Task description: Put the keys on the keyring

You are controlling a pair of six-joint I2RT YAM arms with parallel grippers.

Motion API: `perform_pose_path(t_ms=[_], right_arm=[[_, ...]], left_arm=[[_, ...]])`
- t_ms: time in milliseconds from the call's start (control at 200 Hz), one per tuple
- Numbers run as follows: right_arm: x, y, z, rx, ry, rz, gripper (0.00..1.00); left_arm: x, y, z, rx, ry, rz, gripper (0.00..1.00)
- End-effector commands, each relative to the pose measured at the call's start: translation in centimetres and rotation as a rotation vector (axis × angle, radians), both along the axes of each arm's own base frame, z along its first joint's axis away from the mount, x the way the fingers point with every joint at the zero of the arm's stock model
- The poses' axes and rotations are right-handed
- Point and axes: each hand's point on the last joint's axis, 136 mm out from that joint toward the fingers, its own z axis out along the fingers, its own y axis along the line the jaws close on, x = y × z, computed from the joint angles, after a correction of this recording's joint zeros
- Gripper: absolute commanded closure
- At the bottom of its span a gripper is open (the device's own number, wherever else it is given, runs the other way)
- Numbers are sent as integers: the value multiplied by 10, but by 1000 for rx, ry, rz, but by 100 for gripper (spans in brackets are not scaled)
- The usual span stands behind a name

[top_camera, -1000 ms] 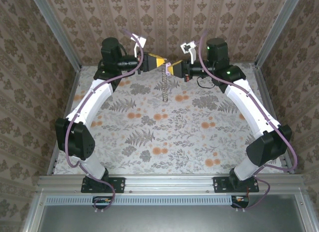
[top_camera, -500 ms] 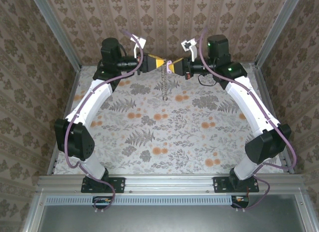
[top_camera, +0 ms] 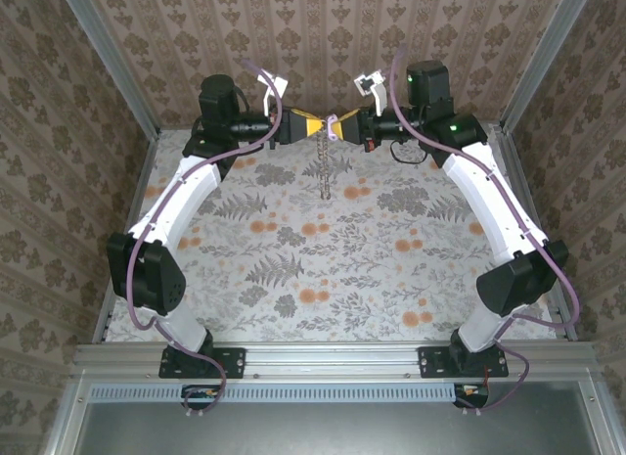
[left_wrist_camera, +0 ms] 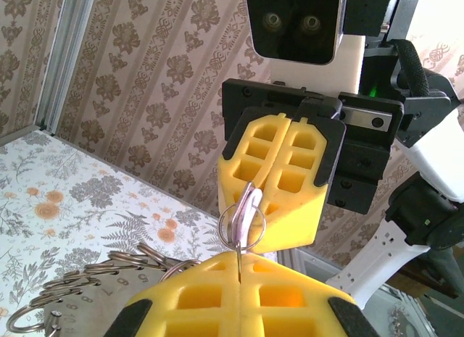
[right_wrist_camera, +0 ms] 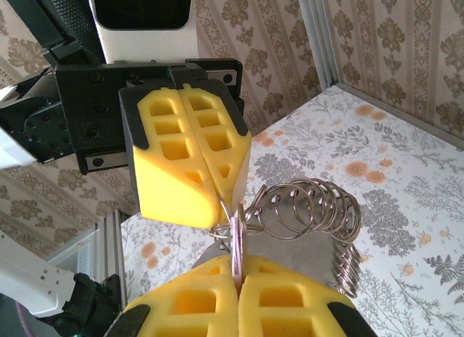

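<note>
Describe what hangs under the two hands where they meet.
A flat metal plate with metal rings along its edges dangles under the shut left hand and right hand. The right hand pinches the lilac key at the meeting point. Which ring the left hand grips is covered by the hands.

The table is pale, printed with orange flowers and grey ferns.

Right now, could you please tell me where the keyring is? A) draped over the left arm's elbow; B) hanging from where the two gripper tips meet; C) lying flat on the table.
B: the keyring dangles from the point where the shut left gripper and the shut right gripper, which pinches the key, meet tip to tip above the table.
</note>
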Motion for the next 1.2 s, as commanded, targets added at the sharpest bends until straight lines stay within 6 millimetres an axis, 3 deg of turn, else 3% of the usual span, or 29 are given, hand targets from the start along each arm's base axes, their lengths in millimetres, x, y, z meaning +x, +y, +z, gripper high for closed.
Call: perform_pose_path(t_ms=[0,785,960,1195], right_arm=[[4,-2,2,-23,-18,-4,100],[16,-5,9,-28,-19,-36,100],[18,-4,6,-39,-10,-36,100],[25,-6,-5,-54,13,-49,100]], left_arm=[[-21,3,16,-15,-65,-48,100],[-15,7,9,3,-42,-11,100],[-9,9,9,2,-37,22,79],[-2,15,11,-5,-39,65,65]])
